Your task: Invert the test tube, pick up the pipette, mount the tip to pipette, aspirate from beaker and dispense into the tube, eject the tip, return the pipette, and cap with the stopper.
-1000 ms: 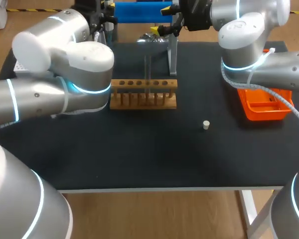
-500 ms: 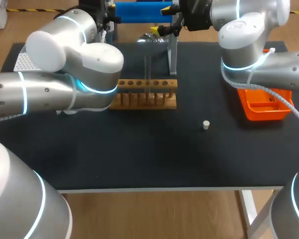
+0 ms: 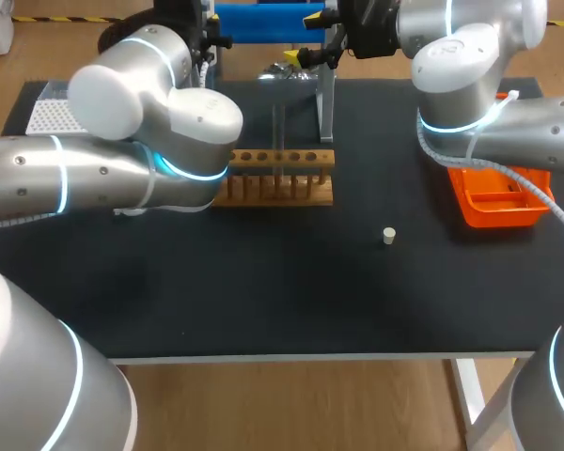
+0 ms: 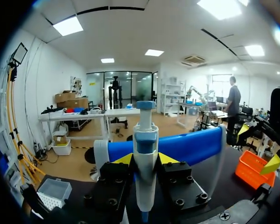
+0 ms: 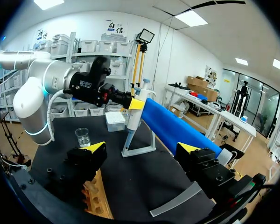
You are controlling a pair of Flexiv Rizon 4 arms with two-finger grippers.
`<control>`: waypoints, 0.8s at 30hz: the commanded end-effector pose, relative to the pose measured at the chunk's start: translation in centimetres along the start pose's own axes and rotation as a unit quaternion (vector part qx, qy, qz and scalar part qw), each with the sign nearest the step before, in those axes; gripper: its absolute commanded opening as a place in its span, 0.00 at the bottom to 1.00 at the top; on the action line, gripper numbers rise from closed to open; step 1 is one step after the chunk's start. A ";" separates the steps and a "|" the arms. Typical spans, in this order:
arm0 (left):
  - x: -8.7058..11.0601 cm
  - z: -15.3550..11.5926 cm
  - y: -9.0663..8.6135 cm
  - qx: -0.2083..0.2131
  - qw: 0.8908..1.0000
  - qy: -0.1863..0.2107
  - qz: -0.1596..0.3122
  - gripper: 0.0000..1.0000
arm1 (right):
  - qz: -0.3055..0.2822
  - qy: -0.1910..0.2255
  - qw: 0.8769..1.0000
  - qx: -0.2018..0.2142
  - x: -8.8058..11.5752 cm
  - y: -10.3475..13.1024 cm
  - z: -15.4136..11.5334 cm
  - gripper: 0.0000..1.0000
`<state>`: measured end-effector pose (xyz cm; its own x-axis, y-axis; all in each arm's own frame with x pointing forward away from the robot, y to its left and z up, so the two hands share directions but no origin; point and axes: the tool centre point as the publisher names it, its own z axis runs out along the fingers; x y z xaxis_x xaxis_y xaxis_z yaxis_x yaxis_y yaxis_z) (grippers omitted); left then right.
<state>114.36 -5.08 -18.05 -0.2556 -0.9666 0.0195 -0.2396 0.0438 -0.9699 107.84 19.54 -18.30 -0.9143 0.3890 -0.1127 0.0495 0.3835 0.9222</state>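
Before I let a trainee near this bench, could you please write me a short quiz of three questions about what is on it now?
1. Which arm's gripper is at the pipette?
2. True or false: the stopper sits in a hole of the wooden rack.
3. The right gripper is: A) shut on the pipette; B) open and empty; C) shut on the stopper.
Key: 1. The left gripper, shut on it. 2. False: it lies on the table, apart from the wooden rack. 3. B.

My head camera looks down from above and behind, while both wrist cameras face the pipette (image 4: pixel 145 156), the left nearest it.
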 end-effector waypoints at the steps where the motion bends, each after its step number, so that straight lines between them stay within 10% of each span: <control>1: 0.0 0.6 0.3 0.001 1.000 -0.007 0.001 0.00 | 0.000 0.001 1.000 0.001 -0.1 0.0 0.0 1.00; 24: -0.7 2.0 0.2 -0.017 1.000 -0.019 0.006 0.00 | 0.000 0.001 1.000 0.001 -0.1 0.0 0.0 1.00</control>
<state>116.10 -4.71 -18.91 -0.2251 -0.9743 -0.0005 -0.2619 0.0610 -0.9632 107.84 19.54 -18.30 -0.9143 0.3890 -0.1127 0.0495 0.3835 0.9222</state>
